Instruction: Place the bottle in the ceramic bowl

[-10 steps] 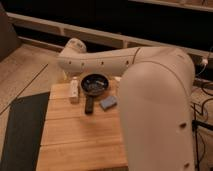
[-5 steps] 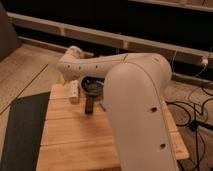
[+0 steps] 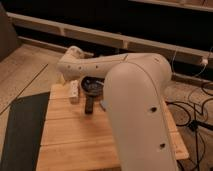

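A wooden desk point(image 3: 75, 137) carries the task's things near its far edge. The ceramic bowl point(image 3: 92, 85), dark and glossy, sits there with its right side hidden behind the robot's big white arm point(image 3: 142, 105). The arm fills the foreground to the right of the bowl and reaches back and leftward over it. The bottle point(image 3: 75, 91), small and cream-white, is on the desk just left of the bowl, outside it; whether the two touch cannot be told. A black stick-like object point(image 3: 89, 104) lies on the desk just in front of the bowl, pointing toward the viewer. The end effector point(image 3: 66, 76) is at the far tip of the arm, left of the bowl and behind the bottle, low over the desk's back-left corner. It is largely merged with the pale arm housing, so it cannot be told whether it is open, closed or gripping anything. A dark mat point(image 3: 22, 130) covers the floor well to the left of the bowl, beside the desk. Cables point(image 3: 196, 107) trail over the floor well to the right of the bowl, past the arm.
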Tool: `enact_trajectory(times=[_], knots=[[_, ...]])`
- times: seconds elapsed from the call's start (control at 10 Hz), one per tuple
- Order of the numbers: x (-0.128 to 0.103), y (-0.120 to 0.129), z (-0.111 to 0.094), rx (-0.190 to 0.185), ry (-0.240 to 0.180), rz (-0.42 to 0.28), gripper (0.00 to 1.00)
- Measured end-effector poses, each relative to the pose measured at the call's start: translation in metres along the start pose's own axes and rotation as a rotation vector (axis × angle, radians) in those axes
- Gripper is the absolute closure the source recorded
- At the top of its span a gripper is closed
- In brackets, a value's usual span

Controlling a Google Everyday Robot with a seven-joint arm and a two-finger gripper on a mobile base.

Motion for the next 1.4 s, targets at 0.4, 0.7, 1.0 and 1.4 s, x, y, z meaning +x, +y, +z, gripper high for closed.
enact_trajectory(times=[0.4, 0.7, 1.0, 1.4], knots=[[0.005, 0.035, 0.025, -0.074, 0.039, 0.005, 0.35], [0.010, 0.028, 0.045, -0.056, 0.089, 0.004, 0.35], [0.006, 0.025, 0.066, -0.006, 0.147, -0.032, 0.35], [0.015, 0.020, 0.092, 0.035, 0.238, -0.014, 0.35]])
